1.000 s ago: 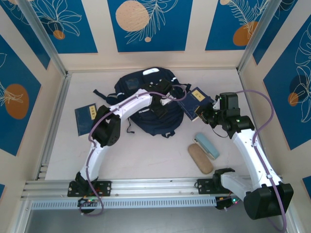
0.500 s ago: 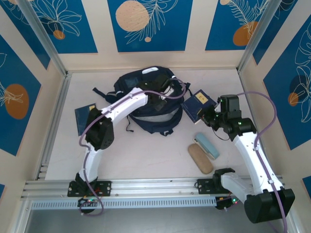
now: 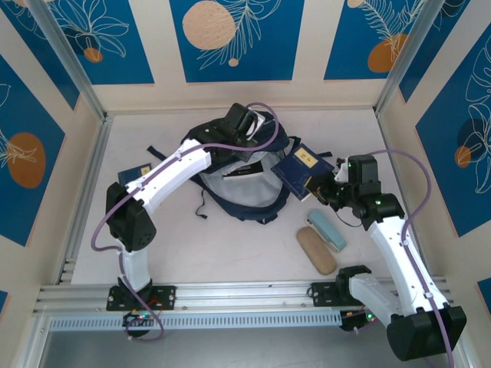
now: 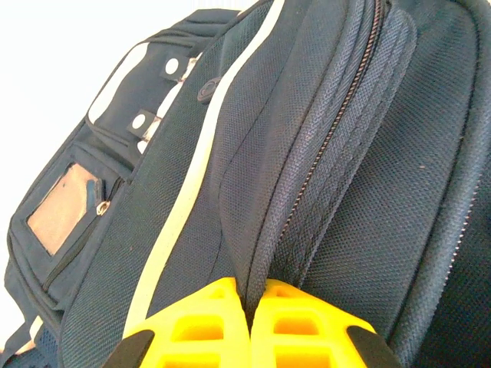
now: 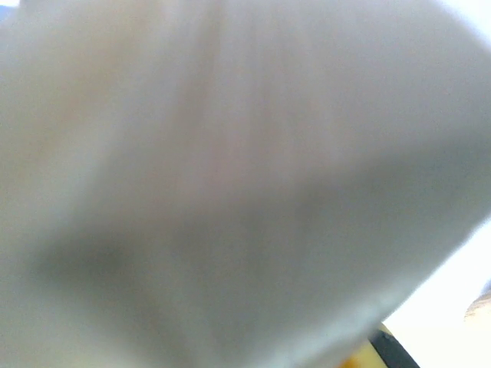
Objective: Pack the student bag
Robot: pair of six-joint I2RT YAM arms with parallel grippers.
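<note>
From above, the large navy-blue fabric student bag lies at the middle of the pale table, its mouth gaping on pale lining. The left pincer sits at its far top edge. The right pincer grips a flat navy book with a yellow label, tilted just beside the bag's right side. A rounded light-blue case and a tan oval case lie side by side nearer the arms. The left wrist view adds the weave: yellow ribbed fingers pressed together, pinching a fold of coarse mesh beside a zip, a white stripe alongside. The right wrist view gives a pale grey blur against the lens.
</note>
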